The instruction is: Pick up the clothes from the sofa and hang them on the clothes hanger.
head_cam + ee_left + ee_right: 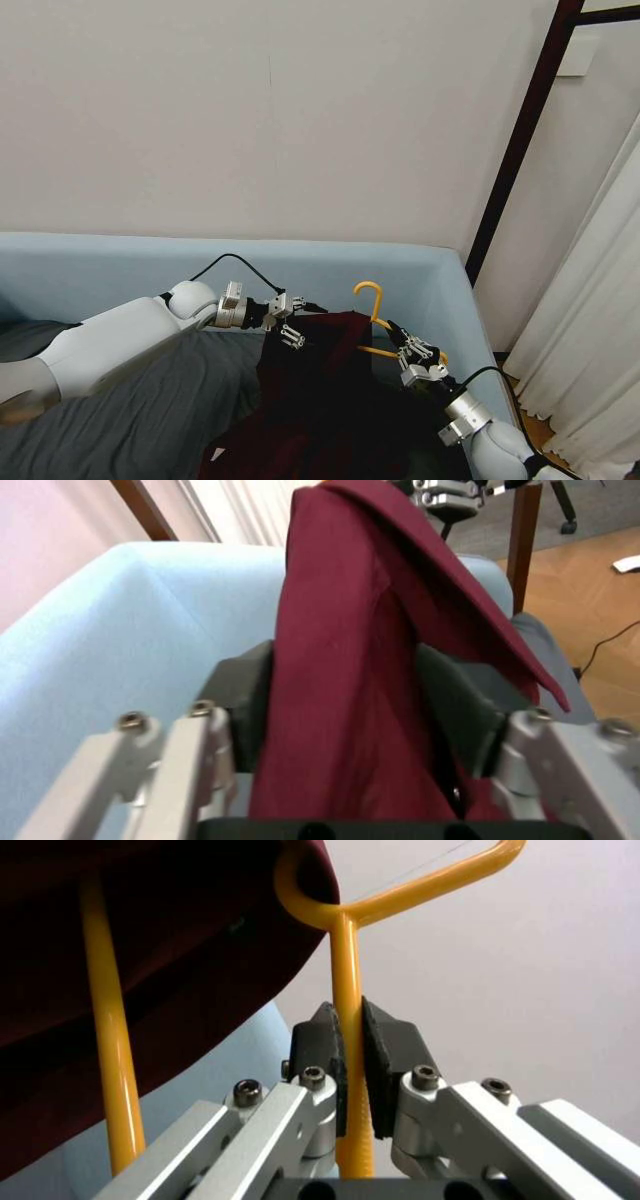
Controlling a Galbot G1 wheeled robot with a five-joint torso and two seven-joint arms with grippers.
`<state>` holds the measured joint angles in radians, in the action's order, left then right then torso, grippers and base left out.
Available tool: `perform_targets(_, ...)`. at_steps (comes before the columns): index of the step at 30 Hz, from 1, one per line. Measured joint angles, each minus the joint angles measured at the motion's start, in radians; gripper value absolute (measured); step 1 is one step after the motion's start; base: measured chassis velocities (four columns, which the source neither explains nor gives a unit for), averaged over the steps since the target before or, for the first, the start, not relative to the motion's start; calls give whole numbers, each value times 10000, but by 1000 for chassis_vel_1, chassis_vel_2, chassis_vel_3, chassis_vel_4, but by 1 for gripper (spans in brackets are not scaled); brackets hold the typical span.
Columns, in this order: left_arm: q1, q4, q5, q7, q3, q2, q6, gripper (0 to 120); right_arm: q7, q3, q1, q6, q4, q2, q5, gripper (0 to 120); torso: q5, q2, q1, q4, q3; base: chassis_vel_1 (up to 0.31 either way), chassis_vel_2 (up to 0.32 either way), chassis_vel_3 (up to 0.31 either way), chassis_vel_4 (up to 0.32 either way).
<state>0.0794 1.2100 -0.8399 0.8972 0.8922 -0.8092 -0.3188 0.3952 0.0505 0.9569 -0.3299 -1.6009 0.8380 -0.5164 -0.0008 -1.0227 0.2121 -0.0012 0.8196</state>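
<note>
The pale blue fabric sofa with a dark grey seat cushion spans the head view from 9 o'clock round to 4 o'clock. The dark red cloth garment hangs at 6 o'clock, draped from the seat up over the yellow plastic clothes hanger, whose hook rises at the garment's 1 o'clock. The left gripper, at the garment's 11 o'clock, is closing on a raised fold of the red cloth. The right gripper, at the garment's 3 o'clock, is clenched around the hanger's sloping shoulder arm beside the hook.
</note>
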Motion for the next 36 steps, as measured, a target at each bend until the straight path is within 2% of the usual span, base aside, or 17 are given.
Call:
perform_targets(3, -7, -57, 13, 73, 0, -17, -2, 48, -12, 1, 4, -31, 12, 5, 0, 5, 1, 0, 0, 0, 0, 0, 0, 0, 0)
perform_targets(6, -54, -128, 48, 180, 21, -86, -5, 30, -56, 1, 4, -242, -4, 29, -77, 5, 1, 0, 0, 0, 0, 0, 0, 0, 0)
perform_targets(9, -71, -118, 48, 208, 53, -100, -5, 23, -69, 0, 3, -348, -30, 38, -164, 5, 0, -1, 0, 0, 0, 0, 0, 0, 0)
perform_targets(13, -122, -46, 8, 300, 99, -94, -5, 7, -71, -32, -3, -620, -23, 95, -351, 5, 0, -1, 0, 0, 0, 0, 0, 0, 0)
perform_targets(27, -497, 67, -99, 409, -272, 190, -144, 7, -74, 10, 49, -652, -112, 140, -341, 5, -1, 0, 0, -1, 0, 0, 0, 0, 0)
perform_targets(31, -802, 52, -160, 379, -666, 519, -233, 7, -74, 100, 189, -375, -317, 73, 78, 20, -3, -1, 0, 0, 0, 0, 0, 0, 0)
perform_targets(33, -870, 37, -174, 380, -738, 604, -261, 7, -74, 134, 238, -353, -407, 56, 201, 23, -1, -1, -1, 0, -1, 0, 0, 0, 0)
perform_targets(36, -1142, 19, -193, 383, -907, 976, -323, 7, -74, 170, 455, -333, -677, -35, 489, 38, -2, -1, -1, 0, -1, 0, 0, 0, 0)
